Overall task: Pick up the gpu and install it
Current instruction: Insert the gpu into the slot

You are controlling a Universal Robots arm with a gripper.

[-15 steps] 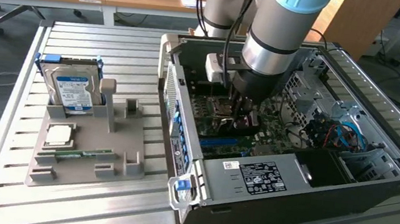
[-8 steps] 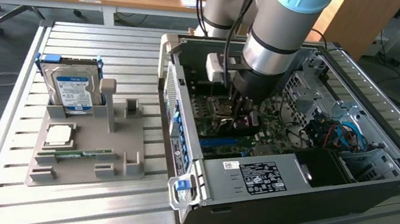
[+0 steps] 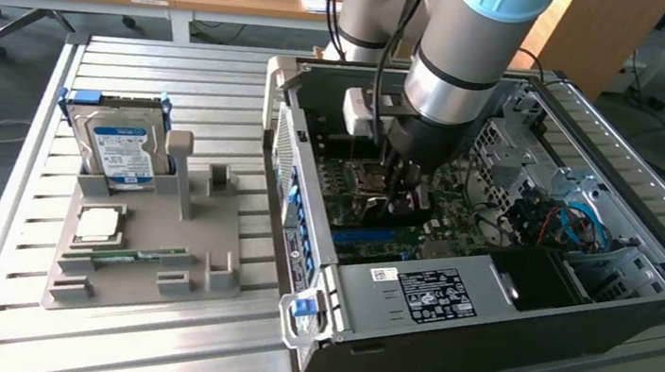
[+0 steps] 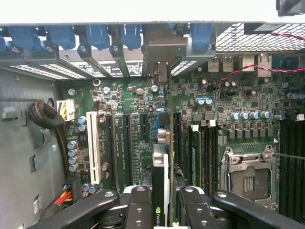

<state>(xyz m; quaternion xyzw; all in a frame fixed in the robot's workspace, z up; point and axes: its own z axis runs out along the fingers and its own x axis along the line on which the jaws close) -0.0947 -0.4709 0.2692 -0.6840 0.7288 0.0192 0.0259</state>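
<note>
Gripper [image 4: 162, 202] jaws are clamped narrowly on the gpu [image 4: 160, 167]. I have it standing edge-on inside the computer case [image 3: 622, 307], low over the motherboard [image 4: 209, 100], so its edge lines up with an expansion slot [image 4: 117, 148] and its silver bracket [image 4: 162, 50] meets the rear wall.

Bright, even light on the slatted table [image 3: 159, 355] — the computer case [image 3: 477, 356] interior lies in softer shadow

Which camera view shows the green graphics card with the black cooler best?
The wrist view: the green graphics card with black cooler stands edge-on, gripped between the black fingers. In the exterior view the grey arm hides most of it.
</note>
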